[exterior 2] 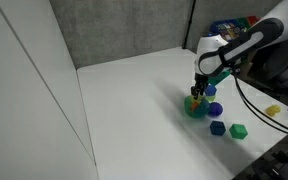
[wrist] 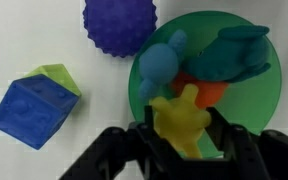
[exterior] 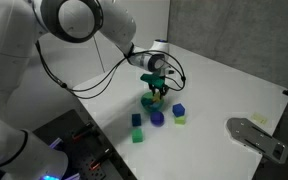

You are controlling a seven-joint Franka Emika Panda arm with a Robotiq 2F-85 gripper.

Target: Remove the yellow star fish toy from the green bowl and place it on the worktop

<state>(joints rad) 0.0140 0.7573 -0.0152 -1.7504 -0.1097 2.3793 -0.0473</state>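
Note:
The yellow star fish toy sits between my gripper's black fingers, which are closing on it over the near rim of the green bowl. In the bowl lie a blue-teal toy and something orange. In both exterior views the gripper hangs straight down into the bowl on the white worktop. The star shows as a small yellow spot at the fingertips.
A spiky dark blue ball lies just beside the bowl. A blue and yellow-green cube lies further off. Several small blocks are scattered near the bowl. A grey flat object lies towards the table edge.

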